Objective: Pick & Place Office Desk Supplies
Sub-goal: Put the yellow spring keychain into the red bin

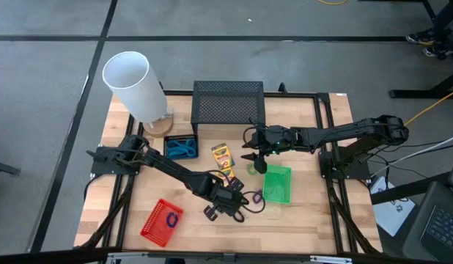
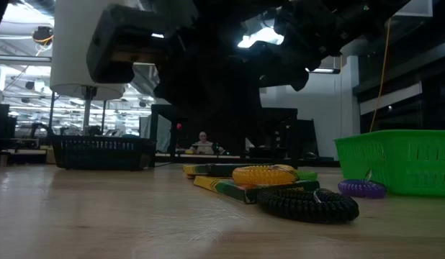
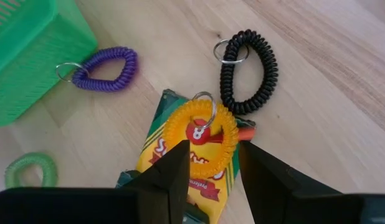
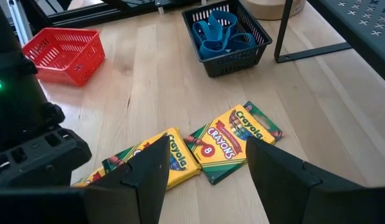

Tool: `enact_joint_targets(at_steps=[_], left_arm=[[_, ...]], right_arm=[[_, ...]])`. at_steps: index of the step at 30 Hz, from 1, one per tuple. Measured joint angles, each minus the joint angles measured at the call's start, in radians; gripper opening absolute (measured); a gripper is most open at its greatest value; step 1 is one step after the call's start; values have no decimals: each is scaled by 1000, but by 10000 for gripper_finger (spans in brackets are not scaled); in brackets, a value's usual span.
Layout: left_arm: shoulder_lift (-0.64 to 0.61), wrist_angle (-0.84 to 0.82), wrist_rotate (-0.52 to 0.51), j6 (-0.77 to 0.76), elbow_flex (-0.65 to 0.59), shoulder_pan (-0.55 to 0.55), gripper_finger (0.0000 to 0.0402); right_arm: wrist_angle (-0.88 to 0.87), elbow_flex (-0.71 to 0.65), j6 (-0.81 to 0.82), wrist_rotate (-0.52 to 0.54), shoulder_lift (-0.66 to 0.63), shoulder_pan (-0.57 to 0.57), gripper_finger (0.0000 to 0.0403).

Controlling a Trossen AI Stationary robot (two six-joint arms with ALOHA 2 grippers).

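Note:
An orange coil loop [image 3: 202,134] lies on a yellow-and-green crayon box [image 3: 156,163] on the table. My left gripper [image 3: 214,149] hovers open just above them, fingers to either side of the loop, touching nothing. A black coil loop [image 3: 248,71] and a purple one [image 3: 105,68] lie beyond it, beside the green basket [image 3: 27,56]. A green loop [image 3: 30,168] lies close by. My right gripper [image 4: 206,146] waits open above one more crayon box [image 4: 233,134] near the table's middle.
A red basket [image 1: 162,220] holding a purple loop sits at the near left. A black basket [image 1: 181,147] with blue items stands left of centre. The white cylinder [image 1: 131,84] and the black mesh stand [image 1: 228,103] occupy the far side.

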Motion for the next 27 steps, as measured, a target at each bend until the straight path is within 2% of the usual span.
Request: enact_joint_targets(at_steps=[9, 18, 23, 27], left_arm=[[19, 0, 14, 3, 0, 15, 125], [65, 20, 87, 16, 1, 21, 125], [65, 19, 94, 16, 1, 23, 125], [65, 17, 98, 18, 1, 23, 110]], right_arm=[[1, 0, 0, 0, 0, 0, 213], [-3, 0, 0, 0, 0, 0, 213], [-5, 0, 0, 0, 0, 0, 213], [-5, 0, 0, 1, 0, 0, 213]])
